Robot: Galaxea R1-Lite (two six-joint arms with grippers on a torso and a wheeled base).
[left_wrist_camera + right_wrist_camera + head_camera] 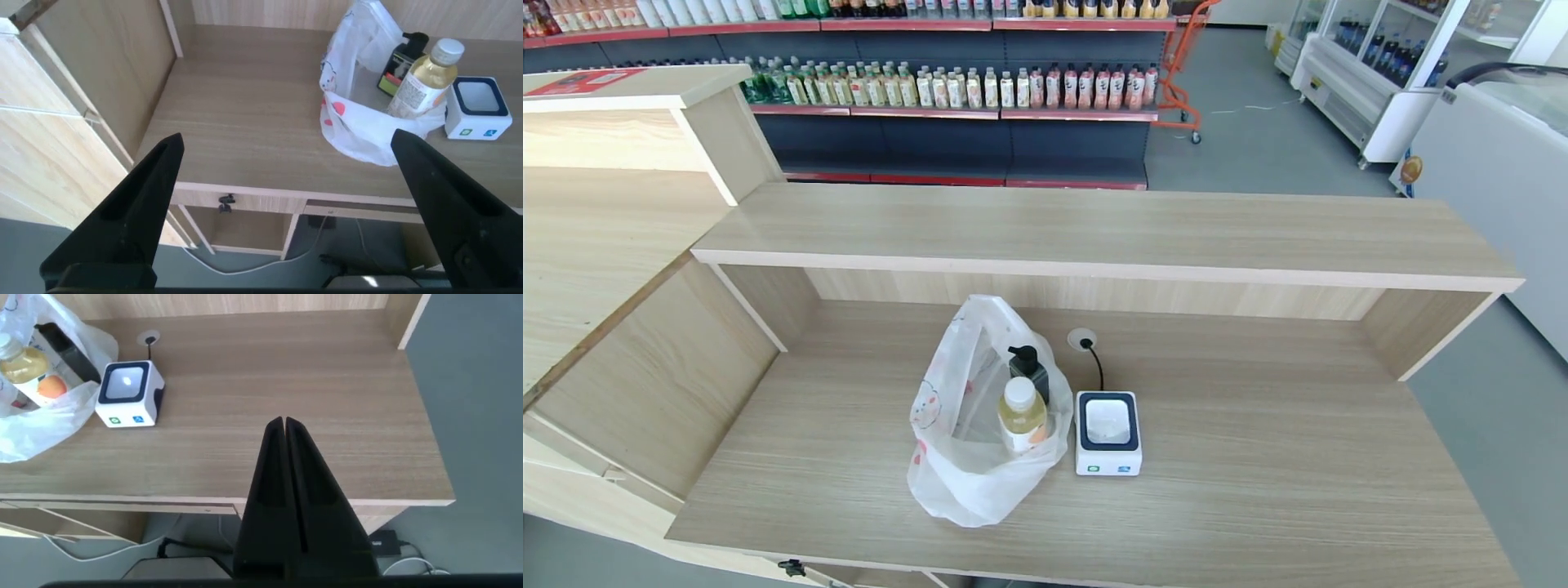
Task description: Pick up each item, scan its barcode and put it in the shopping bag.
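Checkout run appears close to finished: a pale juice bottle (1022,415) with a white cap and a dark pump bottle (1029,367) stand upright inside the white shopping bag (947,482), which sits open-mouthed on the wooden worktop (1258,457). The pump bottle is just behind the juice bottle. The barcode scanner (1107,431), a small white box with a dark-framed window, rests just beside the bag on the robot's right. Its cable runs back to a grommet (1082,339) in the worktop.

With the 2 visible items bagged, the scan-and-pack step seems done for both. The next move would call for a fresh item to lift, or else simply for both arms to hold off from the bag.

The left end effector (288,140) hangs with its 2 fingers spread wide, gripping nothing, back over the near edge of the worktop. It is well apart from the bag, which lies ahead of it and to its right. The right end effector (283,423) has its fingers pressed together, empty, above the near edge. It too is well apart from the scanner and the bag, both ahead and to its left.
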